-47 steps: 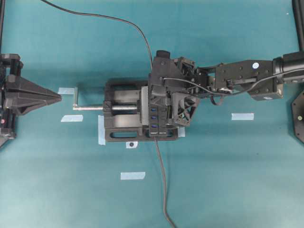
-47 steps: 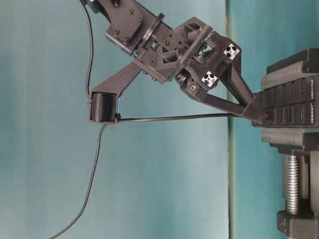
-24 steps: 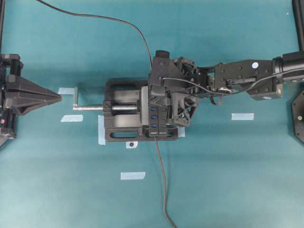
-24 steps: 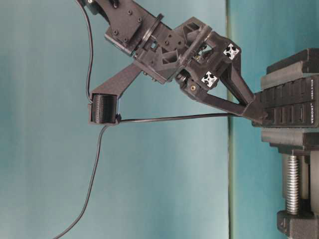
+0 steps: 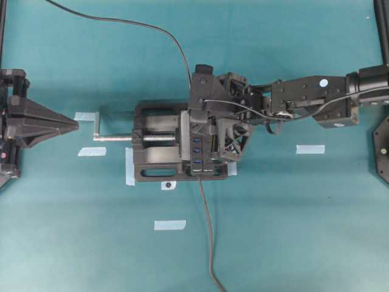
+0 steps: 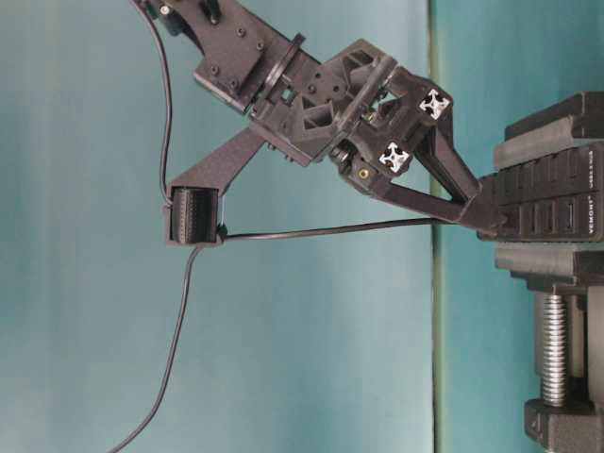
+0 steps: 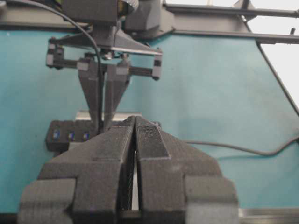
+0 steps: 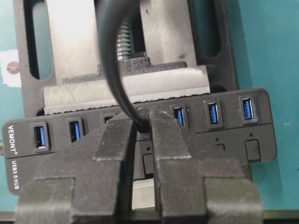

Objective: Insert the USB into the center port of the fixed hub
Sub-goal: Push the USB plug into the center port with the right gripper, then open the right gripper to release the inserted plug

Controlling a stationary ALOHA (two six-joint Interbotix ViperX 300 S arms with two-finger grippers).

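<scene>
Overhead, the right gripper (image 5: pixel 203 131) sits over the fixed hub (image 5: pixel 199 153), clamped in the black vise (image 5: pixel 155 149), hiding the hub's upper slots. The left gripper (image 5: pixel 72 125) rests well apart, by tape strips (image 5: pixel 85 116).

At table level, the right fingertips meet the hub (image 6: pixel 543 203), the black cable (image 6: pixel 321 229) trailing away.

From the left wrist, the left fingers (image 7: pixel 117 158) are pressed together, empty.

From the right wrist, the fingers (image 8: pixel 170 140) pinch narrowly on the USB (image 8: pixel 142 116) at the hub's middle; the center port is hidden behind it.
</scene>
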